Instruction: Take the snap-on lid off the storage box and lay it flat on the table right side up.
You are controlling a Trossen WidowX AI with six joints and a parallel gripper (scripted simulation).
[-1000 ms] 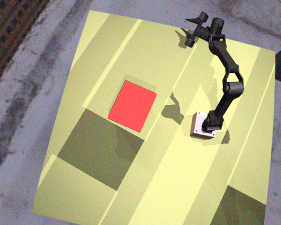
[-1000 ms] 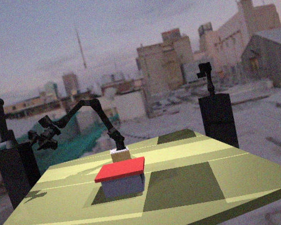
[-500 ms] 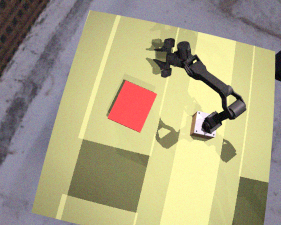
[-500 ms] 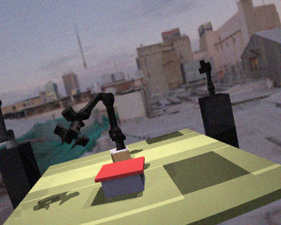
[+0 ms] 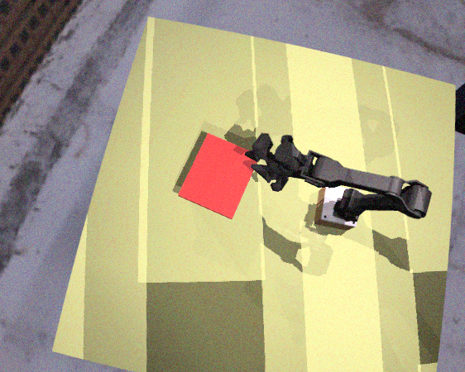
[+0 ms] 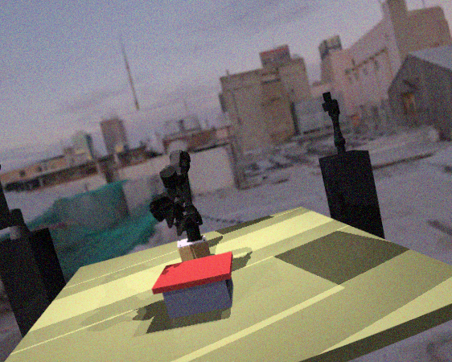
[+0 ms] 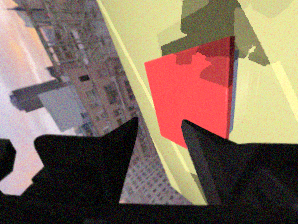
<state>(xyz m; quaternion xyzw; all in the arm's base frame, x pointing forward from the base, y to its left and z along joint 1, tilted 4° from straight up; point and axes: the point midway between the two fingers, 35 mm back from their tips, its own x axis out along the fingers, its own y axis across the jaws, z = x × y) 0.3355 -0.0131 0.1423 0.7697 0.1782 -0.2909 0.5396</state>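
Note:
The storage box (image 6: pixel 198 301) (image 7: pixel 234 95) has blue-grey walls and stands upright on the table. The flat red lid (image 5: pixel 216 178) (image 6: pixel 198 271) (image 7: pixel 192 95) lies on top of it, red face up, its rim jutting past the walls. My gripper (image 5: pixel 249 159) (image 7: pixel 159 122) is partly open, with nothing between its fingers. In the exterior view it hangs above and behind the lid; in the top view its fingertips overlap the lid's right edge. The wrist view shows the lid beyond the right finger. How well the lid's underside is seated on the box is hidden.
The table (image 5: pixel 108 248) (image 6: pixel 290 318) is yellow-green with dark shadow patches. My arm's base stands on a small white-topped block (image 5: pixel 331 212) (image 6: pixel 194 252) behind the box. Two black pedestals (image 6: pixel 351 193) (image 6: pixel 9 277) carrying other arms stand beyond the table's edges.

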